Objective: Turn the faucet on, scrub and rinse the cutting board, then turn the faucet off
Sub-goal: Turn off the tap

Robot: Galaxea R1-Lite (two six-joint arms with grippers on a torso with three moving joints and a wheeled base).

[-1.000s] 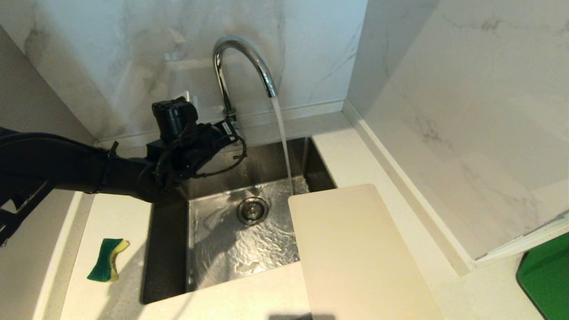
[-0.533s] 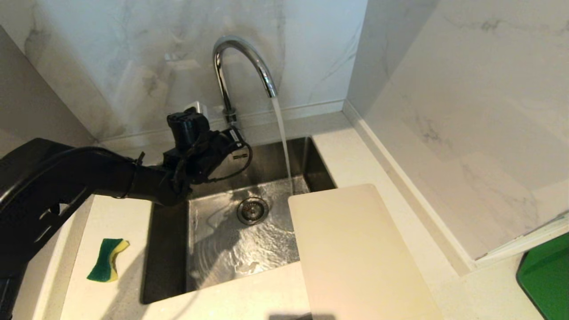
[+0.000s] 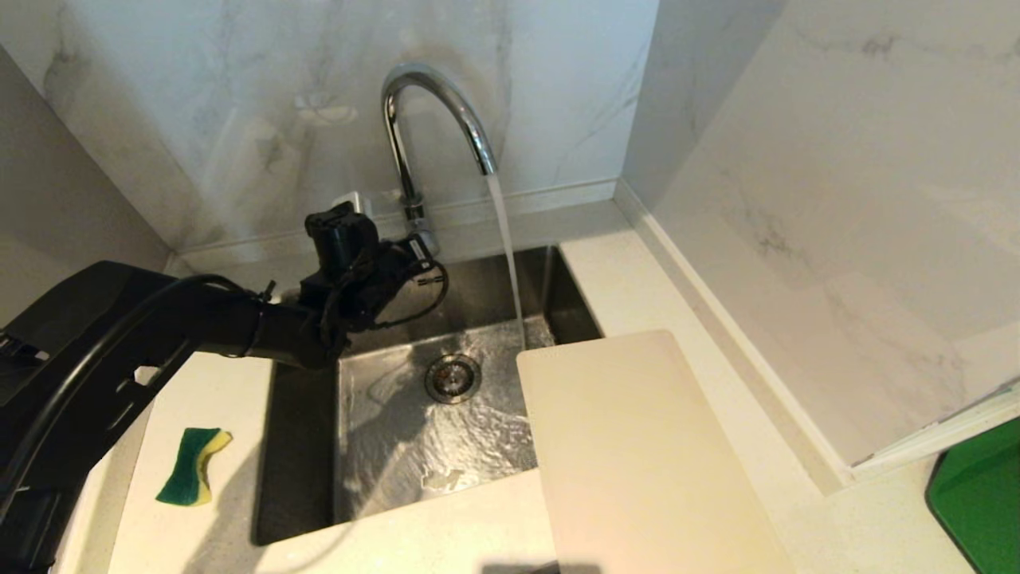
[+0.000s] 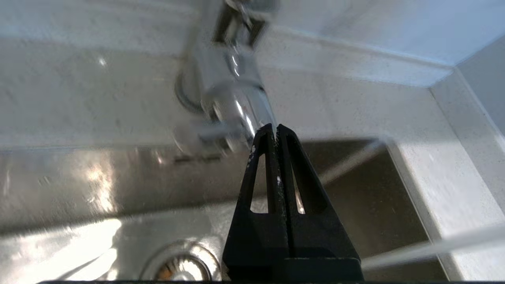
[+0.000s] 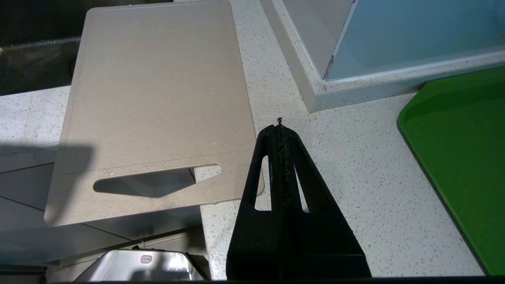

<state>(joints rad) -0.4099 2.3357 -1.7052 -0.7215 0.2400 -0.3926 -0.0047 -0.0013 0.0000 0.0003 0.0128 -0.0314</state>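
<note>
Water runs from the faucet point(image 3: 434, 104) into the sink point(image 3: 446, 414). The left tool point(image 4: 275, 128), pressed together, sits by its base. The cutting board point(image 3: 637, 454) lies on the worktop point(image 3: 637, 271). The right tool point(image 5: 280, 128) is pressed together too.

The faucet point(image 4: 232, 102) base is blurred — the sink drain point(image 3: 637, 454) runs off the lower edge.

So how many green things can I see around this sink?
2. A green-and-yellow sponge lies on the counter left of the sink; a flat green tray sits at the far right, partly out of frame.
</note>
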